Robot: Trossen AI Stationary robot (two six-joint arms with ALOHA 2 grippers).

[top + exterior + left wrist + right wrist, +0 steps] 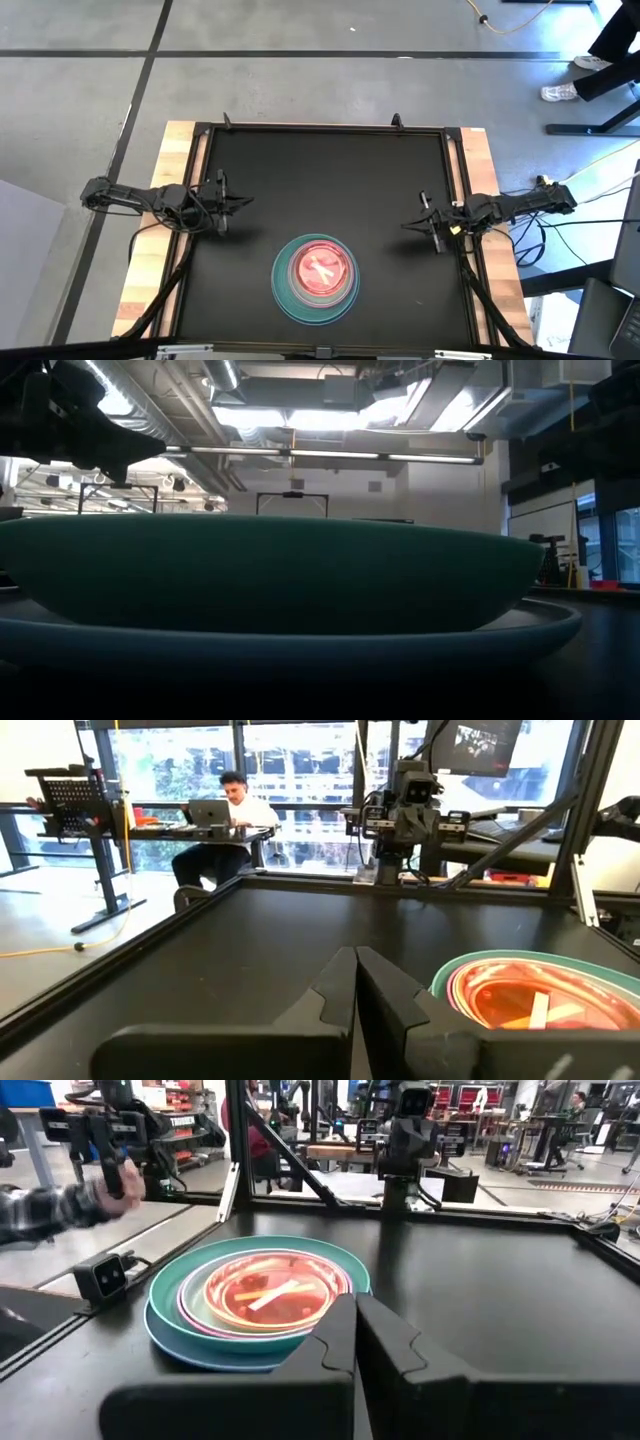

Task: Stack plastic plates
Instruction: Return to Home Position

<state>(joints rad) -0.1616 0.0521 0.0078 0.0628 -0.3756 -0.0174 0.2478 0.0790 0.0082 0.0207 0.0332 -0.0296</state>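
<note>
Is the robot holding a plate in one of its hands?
No, the left gripper and the right gripper are shut and empty, one on each side of the stack of plates, touching none of it.

Grey concrete floor (300, 90), bright ceiling lights (330, 417)

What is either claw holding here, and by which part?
Nothing is held. The left claw and right claw are both shut and empty, apart from the stack of round teal, blue and pink plastic plates.

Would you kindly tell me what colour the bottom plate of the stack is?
The bottom plate is light blue, clearest in the right wrist view.
</note>
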